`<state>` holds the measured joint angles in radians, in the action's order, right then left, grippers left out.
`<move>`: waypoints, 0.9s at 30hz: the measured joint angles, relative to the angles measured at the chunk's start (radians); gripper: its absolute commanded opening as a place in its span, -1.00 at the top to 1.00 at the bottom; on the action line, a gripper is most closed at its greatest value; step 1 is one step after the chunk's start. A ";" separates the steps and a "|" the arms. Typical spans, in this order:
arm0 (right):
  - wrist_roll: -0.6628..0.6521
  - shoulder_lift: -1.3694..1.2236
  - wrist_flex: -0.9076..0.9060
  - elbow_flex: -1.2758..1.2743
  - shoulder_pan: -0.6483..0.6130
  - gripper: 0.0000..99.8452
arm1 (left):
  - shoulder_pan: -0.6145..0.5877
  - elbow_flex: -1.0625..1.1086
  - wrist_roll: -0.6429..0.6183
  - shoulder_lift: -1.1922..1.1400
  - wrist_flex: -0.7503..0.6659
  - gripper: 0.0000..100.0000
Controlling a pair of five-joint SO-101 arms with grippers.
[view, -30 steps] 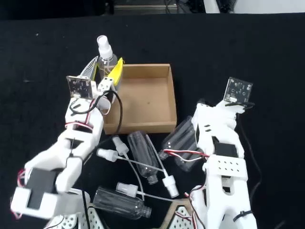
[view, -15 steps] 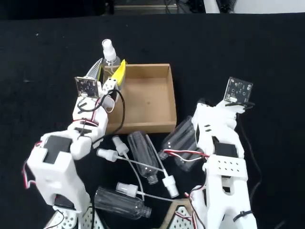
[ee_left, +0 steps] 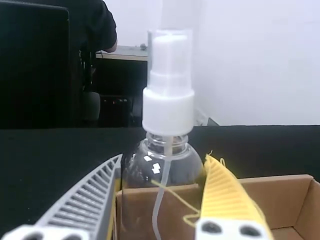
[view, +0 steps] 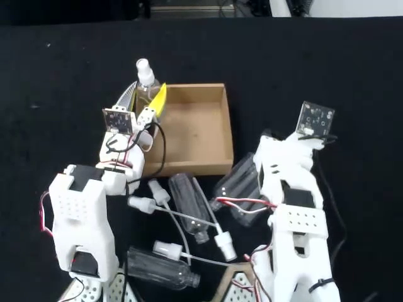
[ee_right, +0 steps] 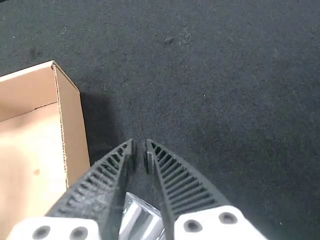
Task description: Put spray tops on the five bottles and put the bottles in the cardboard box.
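The black counter (view: 327,75) carries the open-topped cardboard box (view: 225,126). The left gripper (view: 149,93) pinches the capped bottle (ee_left: 162,165) upright over the box's far corner on that arm's side, right at the wall. The step looks like placement: carry the bottle fully past the cardboard edge, lower it to the box floor, then spread the fingers so it doesn't tip. The right gripper (ee_right: 139,149) hangs beside the box's opposite wall, fingers pressed nearly together on nothing. Loose bottles (view: 189,204) and spray tops (view: 143,203) lie near the box.
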<state>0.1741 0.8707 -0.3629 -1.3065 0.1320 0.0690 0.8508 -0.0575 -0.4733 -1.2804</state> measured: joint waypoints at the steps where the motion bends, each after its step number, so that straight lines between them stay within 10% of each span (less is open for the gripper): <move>1: 0.000 0.000 0.000 0.000 0.000 0.96 | 0.000 0.000 0.000 0.000 0.000 0.93; 27: 0.000 0.000 0.000 0.000 0.000 0.96 | -0.005 0.000 0.060 -0.002 0.000 0.38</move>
<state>0.1741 0.8707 -0.3629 -1.3065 0.1320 0.0644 0.8508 0.0023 -0.4749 -1.2804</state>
